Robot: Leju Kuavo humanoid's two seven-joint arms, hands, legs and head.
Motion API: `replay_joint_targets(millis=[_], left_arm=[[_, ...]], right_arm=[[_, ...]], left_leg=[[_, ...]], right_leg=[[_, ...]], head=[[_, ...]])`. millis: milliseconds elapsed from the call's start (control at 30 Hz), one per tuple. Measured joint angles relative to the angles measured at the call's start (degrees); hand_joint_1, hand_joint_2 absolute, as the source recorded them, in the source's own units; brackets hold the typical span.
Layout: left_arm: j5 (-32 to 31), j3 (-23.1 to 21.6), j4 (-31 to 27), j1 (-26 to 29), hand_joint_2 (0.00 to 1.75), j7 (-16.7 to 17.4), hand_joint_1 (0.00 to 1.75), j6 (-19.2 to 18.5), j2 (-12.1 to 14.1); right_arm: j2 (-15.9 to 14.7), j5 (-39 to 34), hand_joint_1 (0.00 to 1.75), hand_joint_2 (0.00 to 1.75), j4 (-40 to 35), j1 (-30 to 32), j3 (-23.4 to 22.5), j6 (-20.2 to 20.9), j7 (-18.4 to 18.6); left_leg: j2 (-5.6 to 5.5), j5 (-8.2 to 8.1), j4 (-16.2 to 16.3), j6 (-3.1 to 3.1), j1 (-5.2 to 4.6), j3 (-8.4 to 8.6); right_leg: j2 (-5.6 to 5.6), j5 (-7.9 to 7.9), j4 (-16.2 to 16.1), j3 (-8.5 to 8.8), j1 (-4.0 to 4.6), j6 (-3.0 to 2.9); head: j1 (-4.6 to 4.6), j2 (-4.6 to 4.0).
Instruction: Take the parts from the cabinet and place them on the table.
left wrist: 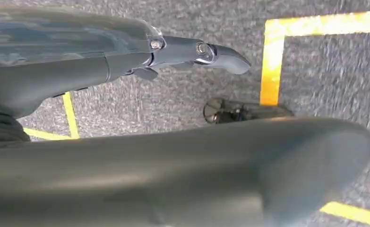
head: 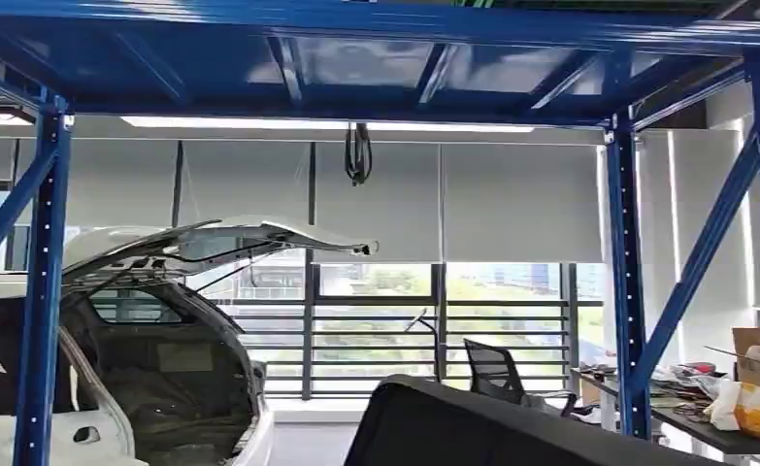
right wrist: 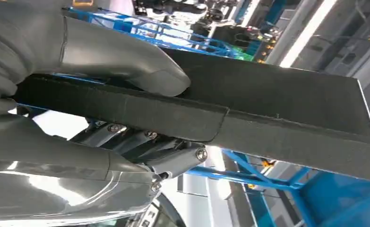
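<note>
Workshop, blue cabinet frame [head: 628, 291] overhead, cluttered surface [head: 706, 432] far right: right hand [right wrist: 79, 94] clamps the black panel part [right wrist: 268, 109], carry step underway; left hand [left wrist: 126, 61] hangs empty, fingers apart; next, turn toward surface.

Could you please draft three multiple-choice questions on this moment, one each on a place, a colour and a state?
1. Where does the cluttered work table stand in the head view?
A. lower right, behind the rack post
B. under the white car body
C. on top of the rack

2. What colour is the steel storage rack?
A. red
B. blue
C. grey

3. What is the right hand doing?
A. hanging with nothing in it
B. pressing on the floor
C. gripping a flat black felt-covered panel

Answers: 1 A, the table lies at the lower right edge. 2 B, posts and beams are blue. 3 C, the right wrist view shows thumb and fingers clamped on the panel's edge.
</note>
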Motion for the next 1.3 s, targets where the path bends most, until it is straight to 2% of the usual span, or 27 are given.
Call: replay_joint_targets(millis=[33, 100, 133, 167, 233, 300, 367, 467, 500, 533, 567, 633, 667, 700, 767, 800, 833, 867, 900, 967, 1000, 1033, 1100, 1167, 1200, 1233, 1300], left_arm=[[0.0, 0.0, 0.0, 0.0, 1.75, 0.2, 0.00, -0.1, 0.0], [0.0, 0.0, 0.0, 0.1, 1.75, 0.5, 0.00, -0.2, 0.0], [0.0, 0.0, 0.0, 0.1, 1.75, 0.5, 0.00, -0.3, 0.0], [0.1, 0.0, 0.0, 0.1, 1.75, 0.5, 0.00, -0.3, 0.0], [0.2, 0.0, 0.0, 0.2, 1.75, 0.8, 0.00, -0.3, 0.2], [0.3, 0.1, 0.0, 0.2, 1.75, 1.1, 0.00, -0.6, 0.6], [0.6, 0.2, 0.0, 0.1, 1.75, 1.4, 0.00, -0.8, 1.0], [1.0, 0.6, 0.0, 0.2, 1.75, 2.3, 0.00, -1.0, 1.3], [1.0, 0.7, 0.0, 0.4, 1.75, 2.9, 0.00, -1.3, 1.3], [1.0, 0.8, 0.0, 0.4, 1.75, 3.5, 0.00, -1.4, 1.4], [1.0, 1.0, 0.0, 0.5, 1.75, 4.2, 0.00, -1.5, 1.6], [1.2, 1.4, 0.0, 0.8, 1.75, 5.7, 0.00, -1.7, 2.0], [1.3, 1.6, 0.0, 0.9, 1.75, 6.3, 0.00, -1.9, 2.1], [1.5, 1.7, 0.0, 1.1, 1.75, 6.9, 0.00, -1.8, 2.4], [1.6, 2.2, 0.0, 1.4, 1.75, 7.8, 0.00, -1.6, 2.9], [1.6, 2.5, 0.0, 1.5, 1.75, 8.0, 0.00, -1.6, 3.0], [1.7, 2.6, 0.0, 1.5, 1.75, 8.3, 0.00, -1.6, 3.1], [1.7, 2.7, 0.0, 1.4, 1.75, 8.5, 0.00, -1.5, 3.1], [1.7, 2.9, 0.0, 1.3, 1.75, 9.1, 0.00, -1.5, 3.4], [1.7, 3.1, 0.0, 1.5, 1.75, 9.7, 0.00, -1.6, 3.5], [1.8, 3.2, 0.0, 1.7, 1.75, 9.8, 0.00, -1.7, 3.7], [1.9, 3.3, 0.0, 1.8, 1.75, 10.1, 0.00, -1.8, 3.9], [2.0, 3.5, 0.0, 1.9, 1.75, 10.2, 0.00, -1.9, 3.9], [2.0, 3.7, 0.0, 1.8, 1.75, 10.2, 0.00, -1.9, 3.9], [2.0, 3.8, 0.0, 1.8, 1.75, 10.4, 0.00, -1.9, 3.9], [2.0, 3.8, 0.0, 1.9, 1.75, 10.6, 0.00, -1.8, 4.0], [1.9, 3.9, 0.0, 2.1, 1.75, 10.8, 0.00, -1.6, 4.0]], right_arm=[[0.0, 0.0, 1.75, 1.75, 0.0, -0.1, 0.0, 0.1, 0.0], [0.0, -0.2, 1.75, 1.75, -0.1, -0.1, 0.0, 0.4, -0.2], [0.0, -0.2, 1.75, 1.75, -0.1, -0.1, 0.0, 0.5, -0.3], [0.0, -0.2, 1.75, 1.75, -0.1, -0.1, 0.0, 0.6, -0.5], [0.0, -0.3, 1.75, 1.75, -0.1, 0.0, 0.0, 0.7, -0.5], [0.0, -0.4, 1.75, 1.75, -0.1, -0.1, 0.0, 0.8, -0.6], [0.0, -0.5, 1.75, 1.75, -0.2, -0.2, 0.0, 1.0, -0.8], [0.0, -0.7, 1.75, 1.75, -0.2, -0.3, 0.0, 1.2, -1.1], [-0.1, -0.6, 1.75, 1.75, -0.1, -0.3, 0.0, 1.4, -1.2], [-0.1, -0.6, 1.75, 1.75, -0.2, -0.3, 0.0, 1.7, -1.2], [-0.3, -0.4, 1.75, 1.75, -0.1, -0.5, 0.0, 1.7, -1.2], [-0.5, -0.2, 1.75, 1.75, 0.0, -0.7, 0.0, 1.7, -1.4], [-0.6, -0.1, 1.75, 1.75, 0.2, -0.8, 0.0, 1.7, -1.5], [-0.7, -0.1, 1.75, 1.75, 0.3, -0.9, 0.1, 1.7, -1.6], [-0.9, -0.1, 1.75, 1.75, 0.7, -0.9, 0.1, 1.7, -1.7], [-1.0, -0.1, 1.75, 1.75, 0.7, -1.1, 0.1, 1.7, -1.7], [-1.0, -0.2, 1.75, 1.75, 0.7, -1.3, 0.1, 1.7, -1.7], [-1.0, -0.2, 1.75, 1.75, 0.7, -1.5, 0.1, 1.8, -1.7], [-1.0, -0.3, 1.75, 1.75, 0.7, -1.7, 0.1, 1.9, -1.8], [-1.0, -0.5, 1.75, 1.75, 0.8, -2.0, 0.1, 2.0, -1.8], [-1.0, -0.6, 1.75, 1.75, 0.9, -2.2, 0.2, 2.0, -1.8], [-1.0, -0.7, 1.75, 1.75, 1.0, -2.4, 0.2, 2.1, -1.8], [-1.0, -0.9, 1.75, 1.75, 1.0, -2.4, 0.1, 2.1, -1.9], [-1.1, -0.9, 1.75, 1.75, 1.3, -2.3, 0.1, 2.1, -1.9], [-1.1, -0.9, 1.75, 1.75, 1.5, -2.3, 0.2, 2.2, -1.8], [-1.1, -0.9, 1.75, 1.75, 1.6, -2.2, 0.2, 2.2, -1.8], [-1.1, -0.9, 1.75, 1.75, 1.7, -2.3, 0.2, 2.2, -1.7]], left_leg=[[-0.07, -2.55, 1.1, -0.18, -0.04, -0.61], [-0.08, -9.68, 8.7, -0.50, 0.13, -2.69], [-0.09, -12.03, 13.0, -0.69, 0.14, -3.68], [-0.07, -12.79, 16.5, -0.79, 0.15, -4.17], [-0.08, -9.65, 16.3, -0.93, 0.21, -2.08], [-0.07, -5.86, 8.4, -0.91, 0.36, 3.54], [-0.26, -7.08, -1.0, -0.55, 0.27, 9.80], [-0.37, -7.67, -1.5, 0.23, -0.08, 9.38], [-0.25, -7.10, -1.9, 0.93, 0.22, 8.70], [-0.01, -6.45, -1.8, 1.41, 0.25, 8.05], [-0.06, -5.89, -1.8, 1.89, 0.23, 7.27], [-0.17, -4.74, -1.8, 2.22, 0.05, 5.94], [-0.34, -4.19, -1.7, 2.26, -0.03, 5.27], [-0.66, -3.67, -1.7, 2.25, -0.13, 4.63], [-1.40, -2.69, -1.7, 2.18, -0.40, 3.41], [-1.97, -2.27, -1.7, 2.12, -0.60, 3.02], [-2.38, -1.95, -1.6, 2.14, -0.44, 2.86], [-2.83, -1.70, -1.5, 1.91, -0.78, 2.55], [-3.37, -1.23, -1.6, 1.56, -0.77, 2.35], [-4.48, -0.57, -1.6, 1.01, -0.54, 1.80], [-5.02, -0.36, -1.5, 0.64, -0.84, 1.38], [-3.94, -1.42, -0.7, 0.56, -0.76, 0.77], [-1.65, -6.12, 5.5, -0.19, -0.47, -1.89], [-1.29, -10.34, 15.3, -0.89, -0.14, -5.66], [-1.23, -10.45, 17.3, -1.07, 0.05, -6.22], [-1.08, -9.42, 16.5, -1.29, 0.22, -5.36], [-0.12, -4.93, 8.2, -1.61, 0.54, -0.62]], right_leg=[[-0.18, 0.62, 0.1, -0.71, 0.11, -0.41], [-0.22, 1.89, 0.1, -2.46, 0.15, -0.80], [-0.28, 2.51, 0.2, -3.30, 0.22, -0.80], [-0.34, 3.12, 0.3, -4.24, 0.24, -0.74], [-0.42, 4.07, 0.8, -6.09, 0.21, -0.53], [-0.35, 4.77, 1.7, -7.84, 0.14, -0.08], [-0.32, 5.15, 3.1, -9.01, 0.47, 0.42], [-0.49, 6.80, 3.1, -9.72, 0.28, 1.44], [-0.35, 7.04, 3.2, -10.26, 0.42, 1.75], [-0.22, 5.17, 3.9, -10.79, 0.20, 2.06], [-0.15, 1.89, 6.4, -11.61, 0.13, 2.26], [-0.16, -4.20, 14.7, -13.64, 0.05, 2.54], [-0.15, -5.20, 18.5, -14.39, 0.06, 2.60], [-0.14, -4.42, 20.9, -14.50, 0.05, 2.58], [0.08, -0.45, 17.8, -11.10, 0.16, 2.10], [0.67, 0.99, 12.7, -7.55, 0.26, 1.50], [2.72, 1.42, 7.1, -3.79, 0.33, 0.66], [4.36, 0.59, 2.9, -0.73, 0.73, 0.16], [4.15, 0.09, 0.9, 0.15, 0.46, 0.27], [3.03, 0.08, 0.7, 0.02, 0.81, 0.28], [2.42, 0.14, -0.3, 0.24, 0.42, 0.12], [1.55, 0.28, -0.8, 0.11, 0.09, -0.21], [0.53, 0.67, -0.9, -0.53, 0.14, -0.79], [-1.08, 0.79, -0.6, -1.09, 0.18, -0.81], [-1.79, 0.81, -0.4, -1.23, 0.18, -0.79], [-2.45, 0.79, -0.3, -1.28, 0.17, -0.77], [-3.65, 0.60, 0.0, -1.30, 0.11, -0.48]], head=[[0.02, 0.00], [0.02, 0.00], [0.02, 0.00], [0.02, 0.00], [0.02, 0.00], [0.02, 0.00], [0.02, 0.00], [0.02, 0.00], [0.04, 0.00], [0.02, 0.00], [-0.07, 0.04], [-0.09, 0.02], [-0.07, 0.00], [-0.09, 0.00], [-0.09, 0.00], [-0.09, 0.00], [-0.07, 0.00], [-0.07, 0.00], [-0.07, 0.00], [-0.07, 0.00], [-0.07, 0.00], [0.02, 0.00], [0.04, 0.00], [0.02, 0.00], [0.02, 0.00], [0.02, 0.00], [0.02, 0.00]])
